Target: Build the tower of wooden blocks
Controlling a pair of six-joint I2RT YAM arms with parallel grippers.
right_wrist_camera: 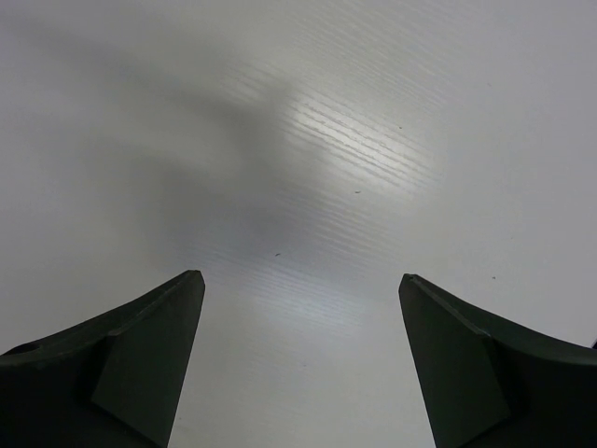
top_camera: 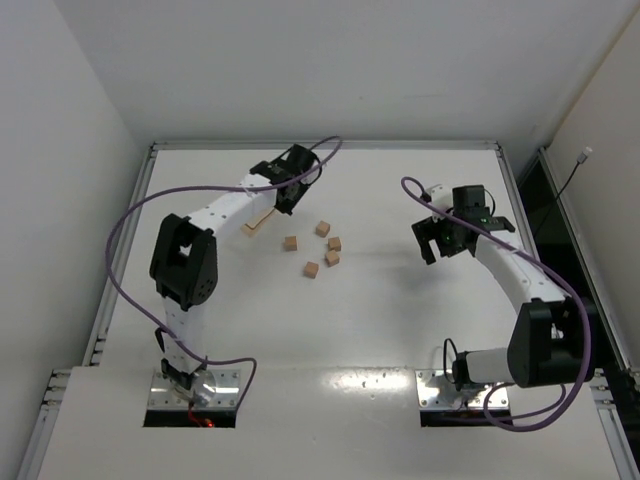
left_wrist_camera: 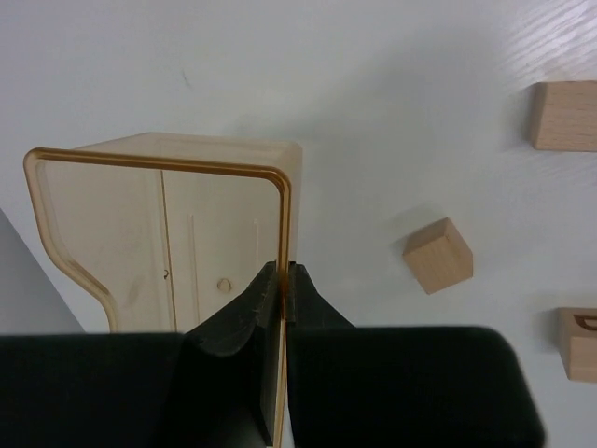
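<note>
Left gripper [left_wrist_camera: 282,273]: clamped on thin side wall of translucent amber tray [left_wrist_camera: 168,233], one finger each side. Three wood blocks [left_wrist_camera: 437,255] visible between 2 and 4 o'clock of tray in wrist view, apart from it.
Top view: five blocks loose, single layer on white table [top_camera: 400,330], cluster at 4 o'clock of left gripper.
Right gripper [right_wrist_camera: 298,277]: jaws spread wide, gripping nothing, over bare table at 3 o'clock of cluster, well apart.

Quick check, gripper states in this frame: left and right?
Left gripper: closed, pinching the wall of a translucent amber container.
Right gripper: open, holding nothing.
</note>
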